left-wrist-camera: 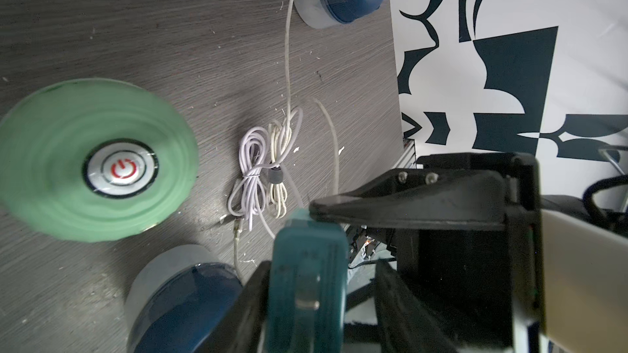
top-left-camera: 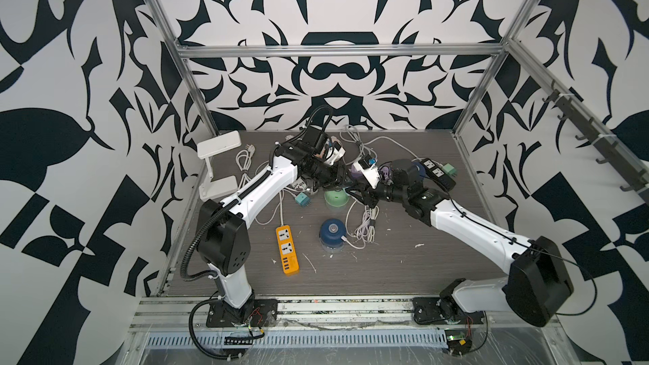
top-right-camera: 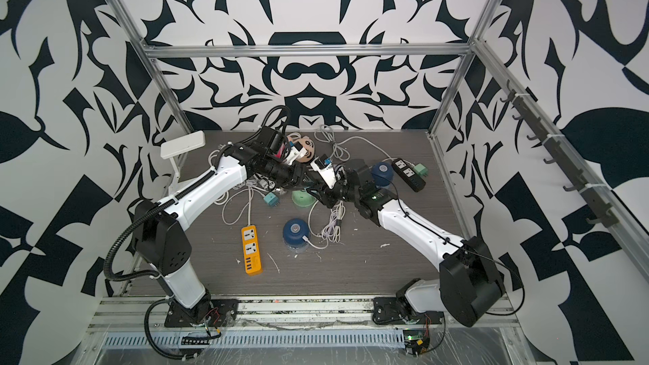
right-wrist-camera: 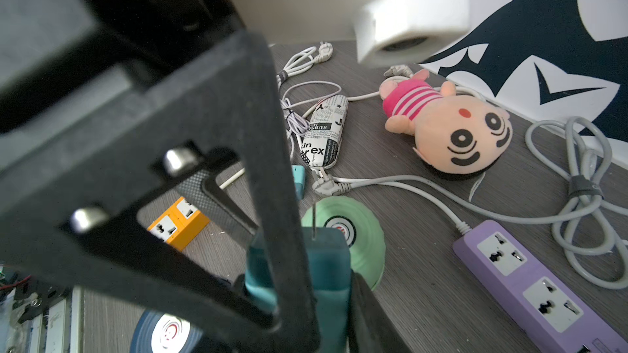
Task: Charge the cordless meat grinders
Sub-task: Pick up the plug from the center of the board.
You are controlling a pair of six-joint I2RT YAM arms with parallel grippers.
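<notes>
Over the middle of the table (top-left-camera: 386, 275), your right gripper (right-wrist-camera: 326, 300) pinched a teal plug adapter (right-wrist-camera: 328, 252); your left gripper (left-wrist-camera: 316, 300) flanked it, grip unclear. Beneath stood the green grinder (left-wrist-camera: 51, 164); one blue grinder (top-left-camera: 332, 235) sat nearer the front, another blue grinder (top-right-camera: 382, 172) by the black strip (top-right-camera: 409, 173).

The table (top-left-camera: 386, 268) is grey woodgrain and the walls (top-left-camera: 70, 64) are white with dark navy shapes. The green grinder (left-wrist-camera: 98, 161) is mint, and its silver button carries a red power sign. The blue grinder (top-left-camera: 332, 235) is dark navy. There is an orange power strip (top-left-camera: 287, 249), a purple power strip (right-wrist-camera: 525, 278) and a black power strip (top-left-camera: 437, 172). The plug adapter (left-wrist-camera: 306, 283) is teal. The doll (right-wrist-camera: 441, 123) is peach with a pink-and-white striped shirt. The case (right-wrist-camera: 324, 130) has black-and-white newsprint.
</notes>
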